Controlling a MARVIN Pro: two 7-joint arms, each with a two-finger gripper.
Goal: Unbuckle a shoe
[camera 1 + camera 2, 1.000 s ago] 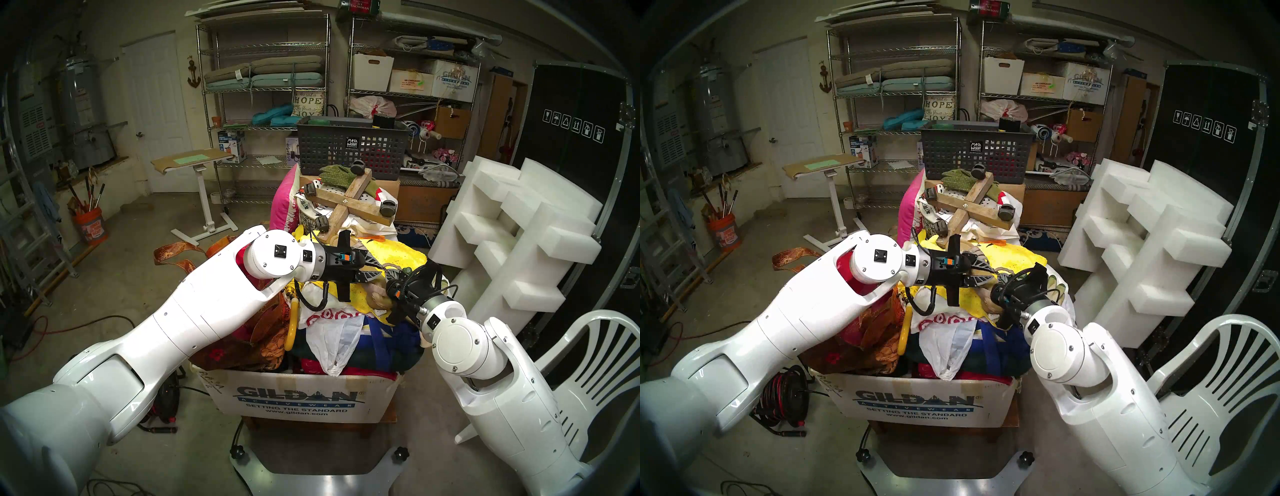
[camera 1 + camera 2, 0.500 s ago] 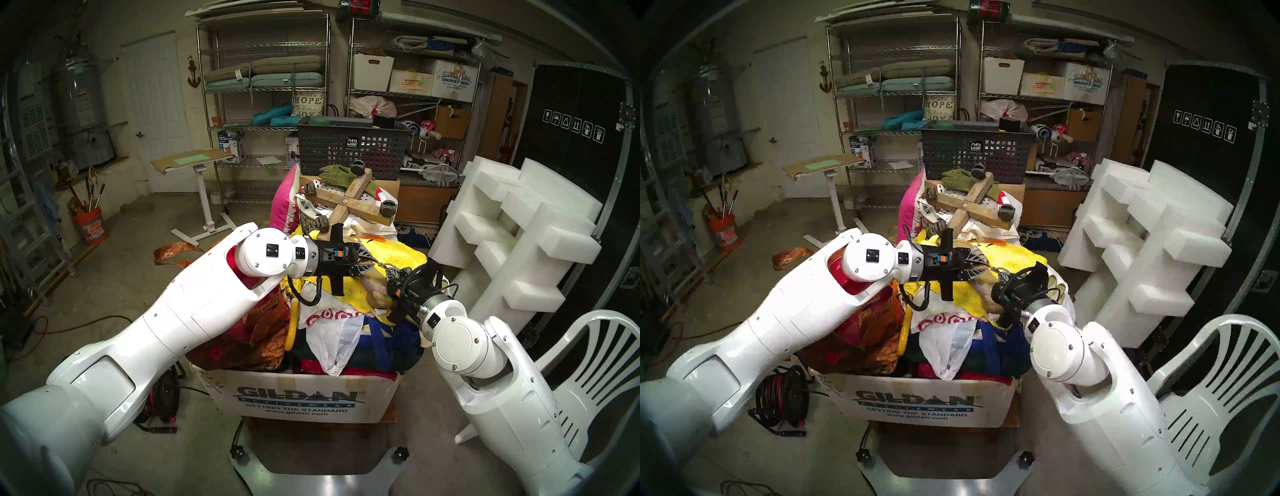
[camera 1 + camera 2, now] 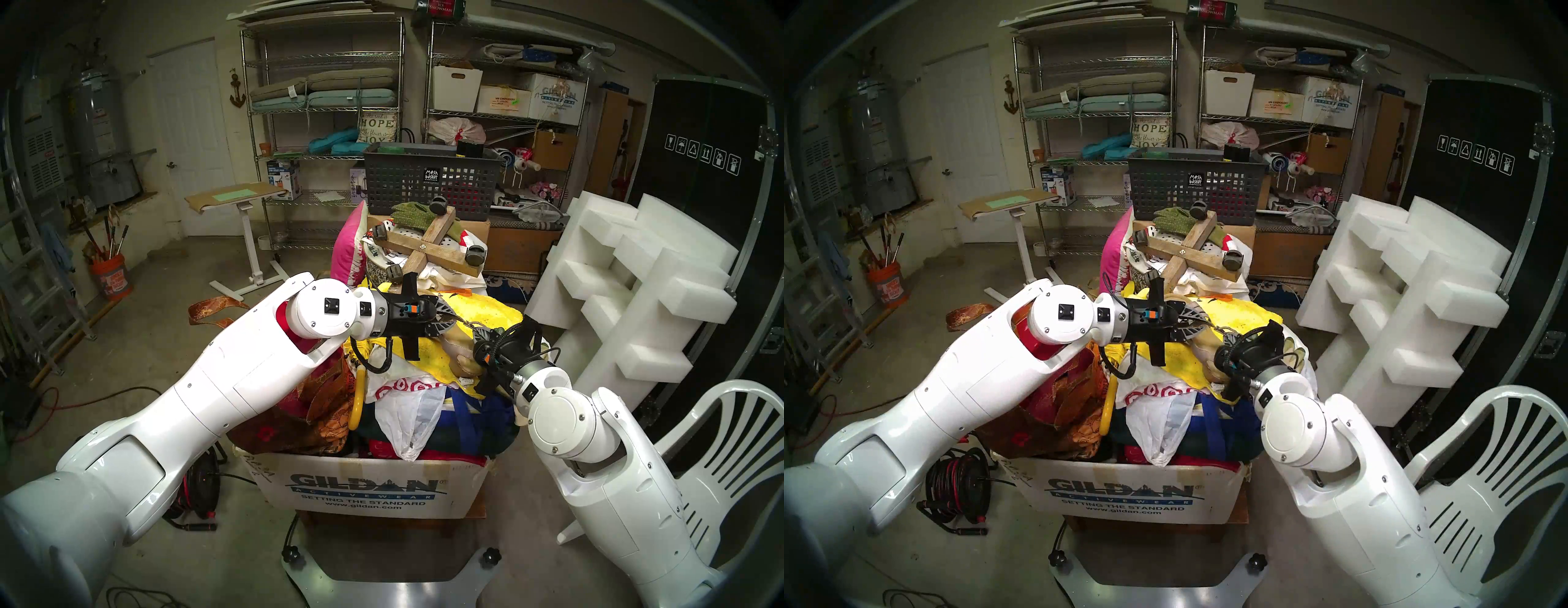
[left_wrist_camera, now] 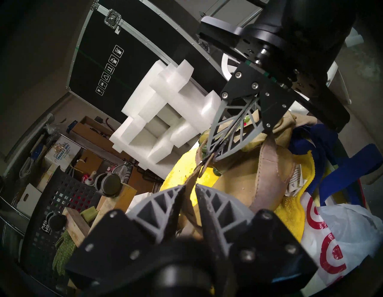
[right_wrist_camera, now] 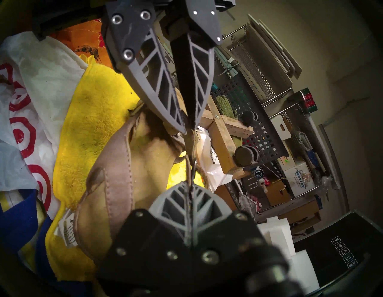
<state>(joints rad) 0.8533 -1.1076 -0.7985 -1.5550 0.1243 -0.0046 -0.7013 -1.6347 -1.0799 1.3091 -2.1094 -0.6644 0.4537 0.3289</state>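
Tan-beige strappy sandal (image 5: 132, 166), seen from the right wrist at centre frame, lying on a yellow towel (image 5: 87, 116) at the top of a heap of bags and cloth; in the head view the shoe (image 3: 460, 354) sits just right of centre, between the two tools. Its thin ankle strap (image 5: 189, 143) runs taut and nearly vertical through the middle of the right wrist view, the metal buckle (image 5: 193, 166) hanging on it just above the lower tool. Right gripper (image 5: 189, 189), lower centre of that view, is clenched, its grey ribbed fingers (image 5: 172, 204) pressed together on the strap at the buckle. Left gripper (image 5: 189, 127), entering from the top of the same view, pinches the free end of the strap at its fingertips, the fingers meeting at the tips and spreading apart toward their bases. In the left wrist view the left gripper (image 4: 189, 187) appears at lower centre with the strap (image 4: 192, 178) passing between its narrowly parted tips, and the right gripper (image 4: 213, 156) hangs from the upper right, closed on the strap's far end. To the left of the towel in the right wrist view lies a white plastic bag with red rings (image 5: 24, 128). The heap fills a cardboard box (image 3: 369, 488) at lower centre of the head view. Behind the heap stands a wooden cross with castors (image 3: 428, 246), and white foam blocks (image 3: 636, 280) occupy the right of the frame
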